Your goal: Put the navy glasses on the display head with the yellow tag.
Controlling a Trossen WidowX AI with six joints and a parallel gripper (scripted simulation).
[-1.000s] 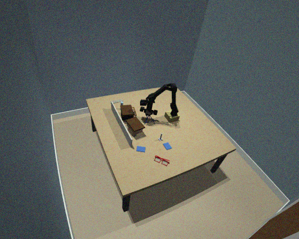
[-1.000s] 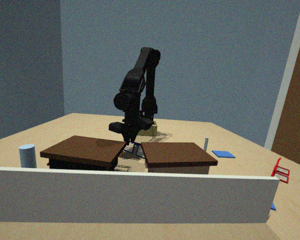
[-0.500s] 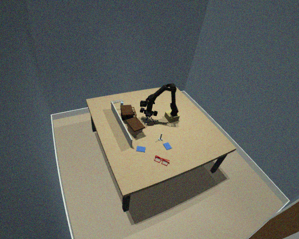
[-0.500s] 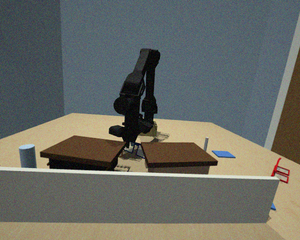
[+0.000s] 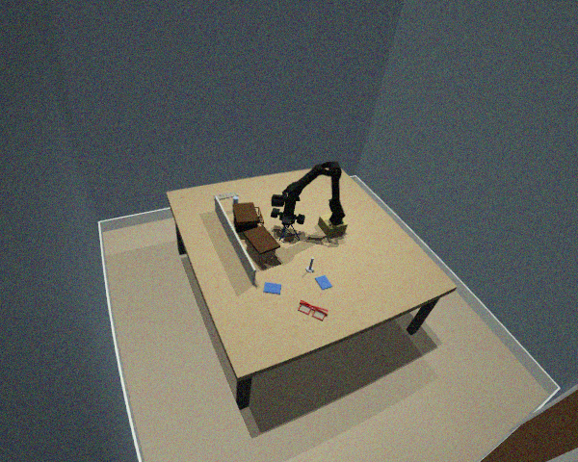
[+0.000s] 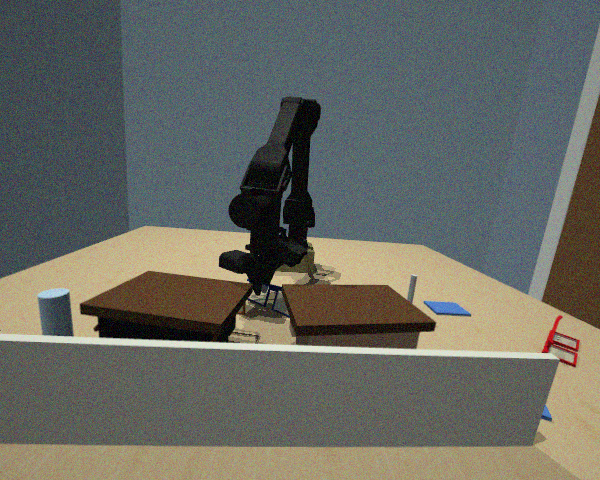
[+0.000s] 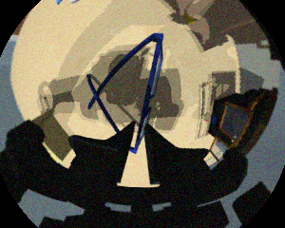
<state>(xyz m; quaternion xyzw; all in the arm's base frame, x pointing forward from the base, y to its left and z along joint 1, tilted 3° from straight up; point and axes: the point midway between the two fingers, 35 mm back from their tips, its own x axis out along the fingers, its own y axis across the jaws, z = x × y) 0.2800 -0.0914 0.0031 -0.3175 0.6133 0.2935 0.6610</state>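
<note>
Navy glasses (image 5: pixel 295 233) (image 6: pixel 275 300) (image 7: pixel 154 87) off the heads, low between arm base and brown-topped blocks (image 5: pixel 247 214) (image 6: pixel 171 297). Gripper (image 5: pixel 287 224) (image 6: pixel 259 290) (image 7: pixel 141 124) tips narrowly apart at the frame; clamped or not, can't tell. Red glasses (image 5: pixel 312 310) (image 6: pixel 550 341) lie toward worktop's (image 5: pixel 379 258) (image 6: pixel 393 263) near edge, top view.

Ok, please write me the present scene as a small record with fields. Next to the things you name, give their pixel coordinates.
target: navy wire-thin glasses (image 5: pixel 293 231) (image 6: pixel 275 300) (image 7: pixel 158 57), not on a display head
hand: black hand (image 5: pixel 287 224) (image 6: pixel 259 290) (image 7: pixel 141 124), fingertips down at the navy glasses; grip unclear
other glasses: red-framed glasses (image 5: pixel 313 307) (image 6: pixel 550 338), on the table
flat pieces: two blue squares
barrier: long grey panel (image 5: pixel 234 239) (image 6: pixel 269 397), upright
cylinder: light-blue upright cylinder (image 5: pixel 235 199) (image 6: pixel 55 312), behind the panel in the exterior view
yellow tag: not identifiable
</note>
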